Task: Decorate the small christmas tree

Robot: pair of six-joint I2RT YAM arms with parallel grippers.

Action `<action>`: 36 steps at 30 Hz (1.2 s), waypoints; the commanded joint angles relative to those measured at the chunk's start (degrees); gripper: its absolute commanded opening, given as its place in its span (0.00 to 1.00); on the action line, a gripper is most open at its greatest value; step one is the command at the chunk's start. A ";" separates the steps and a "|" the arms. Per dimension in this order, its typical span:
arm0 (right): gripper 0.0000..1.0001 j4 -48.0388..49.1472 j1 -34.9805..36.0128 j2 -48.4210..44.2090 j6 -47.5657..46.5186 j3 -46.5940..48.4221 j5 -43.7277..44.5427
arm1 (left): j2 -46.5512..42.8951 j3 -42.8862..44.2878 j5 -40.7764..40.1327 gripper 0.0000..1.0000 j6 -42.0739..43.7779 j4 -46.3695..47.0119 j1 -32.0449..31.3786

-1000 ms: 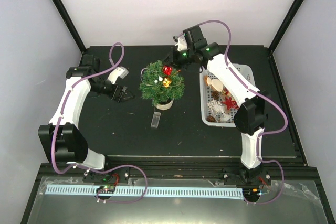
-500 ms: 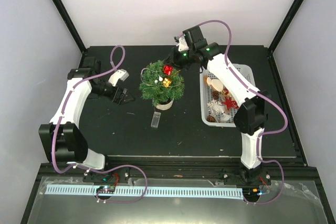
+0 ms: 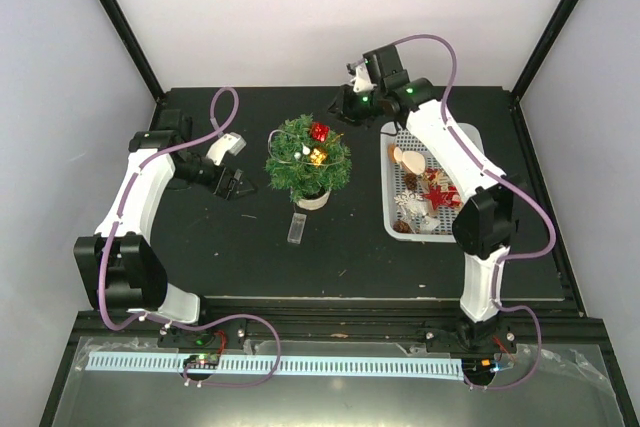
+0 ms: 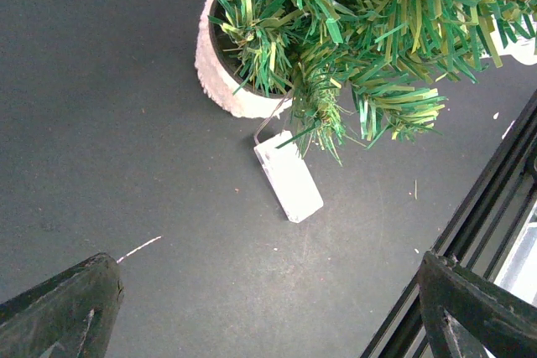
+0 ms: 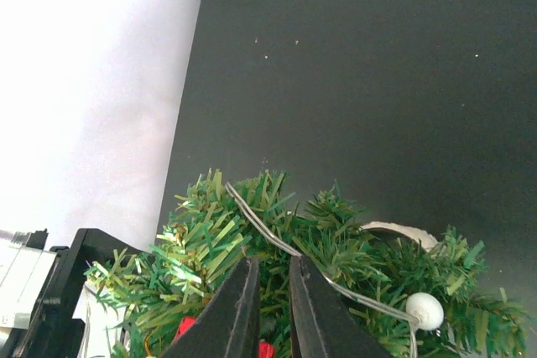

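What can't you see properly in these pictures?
- Left wrist view: upper edge cuts off the small christmas tree.
- Right wrist view: right end effector and bottom edge hide most of a red ornament.
- Top view: things in the white basket are too small.

white basket (image 3: pixel 389 197): loose ornaments (image 3: pixel 430 197) inside | small white box (image 4: pixel 289 175): flat on black table (image 3: pixel 250 257)

Matte black tabletop (image 3: pixel 200 247), flat, scattered with a few pale specks. Plain lavender-white wall panels (image 3: pixel 320 7) on three sides, evenly lit, no hard shadows. Black metal corner posts (image 3: pixel 118 22) slant up at back left and back right. Black slotted aluminium rail (image 3: pixel 340 332) along near edge. Beyond it, glossy grey surface (image 3: pixel 60 387) carrying long white perforated strip (image 3: pixel 330 365), possibly cable duct.
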 commanded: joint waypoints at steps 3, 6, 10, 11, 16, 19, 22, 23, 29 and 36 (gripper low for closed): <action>0.14 1.30 -0.37 -5.73 -1.41 -3.45 -0.26 | -0.67 0.82 0.69 0.97 0.53 0.47 0.30; 0.13 1.96 -0.32 -7.89 -1.97 -5.28 -2.09 | -0.67 0.92 0.57 0.97 0.57 0.36 0.33; 0.13 2.49 -0.37 -10.57 -2.20 -7.81 -3.68 | -0.60 0.91 0.43 0.97 0.75 0.34 0.32; 0.13 2.58 -0.38 -11.06 -2.36 -8.32 -3.74 | -0.59 0.90 0.51 0.96 0.63 0.31 0.31; 0.13 4.00 -0.38 -12.47 -2.15 -10.60 -5.42 | -0.50 1.11 0.59 0.96 0.44 0.42 0.38; 0.13 5.32 -0.21 -12.31 -1.62 -11.31 -7.13 | -0.42 1.21 0.64 0.97 0.35 0.23 0.37; 0.13 5.88 0.05 -11.56 -1.35 -11.01 -7.28 | -0.49 1.21 0.61 0.97 0.22 0.24 0.37; 0.13 6.01 0.07 -11.20 -1.25 -10.69 -7.42 | -0.64 1.22 0.54 0.97 0.24 0.15 0.37; 0.13 5.76 0.39 -8.71 -0.93 -8.38 -8.17 | -0.68 1.13 0.40 0.97 0.35 0.10 0.34; 0.13 5.46 1.44 -7.52 -1.52 -8.84 -7.96 | -0.58 0.89 0.25 0.97 0.37 0.31 0.30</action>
